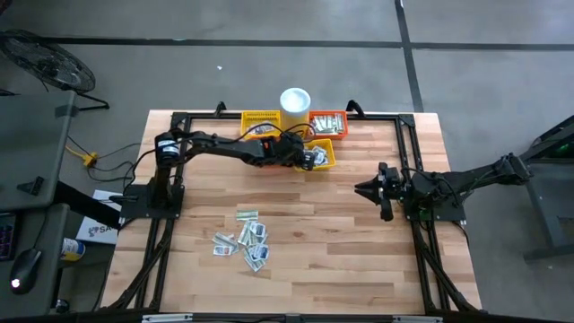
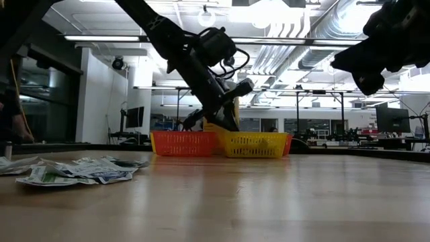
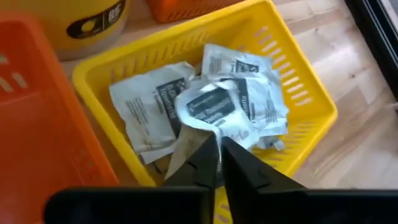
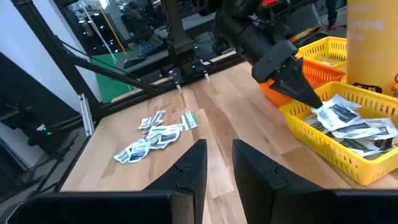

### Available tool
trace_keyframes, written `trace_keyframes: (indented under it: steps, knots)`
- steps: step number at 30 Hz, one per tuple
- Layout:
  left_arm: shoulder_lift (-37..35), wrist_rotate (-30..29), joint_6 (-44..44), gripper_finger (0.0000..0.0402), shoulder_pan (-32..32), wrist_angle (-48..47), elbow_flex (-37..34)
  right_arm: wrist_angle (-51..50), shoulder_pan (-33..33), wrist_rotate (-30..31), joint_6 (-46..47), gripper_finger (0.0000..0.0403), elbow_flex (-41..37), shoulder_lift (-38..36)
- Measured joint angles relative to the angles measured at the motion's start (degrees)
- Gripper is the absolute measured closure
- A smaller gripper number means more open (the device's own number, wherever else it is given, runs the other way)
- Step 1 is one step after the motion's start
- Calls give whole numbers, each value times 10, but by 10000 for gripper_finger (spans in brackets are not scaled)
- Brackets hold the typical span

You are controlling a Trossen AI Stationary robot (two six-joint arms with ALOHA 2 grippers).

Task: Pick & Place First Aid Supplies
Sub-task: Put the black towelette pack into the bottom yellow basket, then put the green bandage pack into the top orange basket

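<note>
Wooden table [image 1: 359, 251], black frame along its edges.

Loose heap of sachets [image 1: 244, 239]: white, grey and pale green, lying flat on the table near its middle, toward the left arm's side, well apart from the baskets. Seen also in the low view [image 2: 74, 170] and in the right wrist view [image 4: 155, 137].

Yellow basket [image 3: 298, 93] at the far edge of the table, holding several white and grey packets [image 3: 249, 93] piled together. Orange basket [image 3: 37, 124] just beside it. Second yellow basket [image 1: 260, 119] and second orange basket [image 1: 327, 122] behind, with a white cup [image 1: 295, 100] between them.

Left gripper [image 3: 219, 155]: reaching over the yellow basket, fingers nearly pressed together, tips pinching the edge of one crumpled grey sachet [image 3: 208, 109] atop the pile in the basket. Same gripper visible from the right wrist view [image 4: 305, 93], pointed down into the basket.

Right gripper [image 4: 217, 163]: hovering above bare table on the right side, well apart from baskets and heap, fingers slightly apart, nothing between them.
</note>
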Motion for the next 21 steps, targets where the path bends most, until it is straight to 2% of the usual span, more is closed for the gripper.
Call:
trace_keyframes:
  steps: [7,11,21]
  knots:
    - [-18,1,52,286,2,-10,0,0,0,-6,8,332,0,0]
    - [-46,23,85,243,9,-54,0,-4,0,-8,22,332,0,0]
    - [-142,21,148,229,-2,-247,-7,-13,0,-13,36,332,0,1]
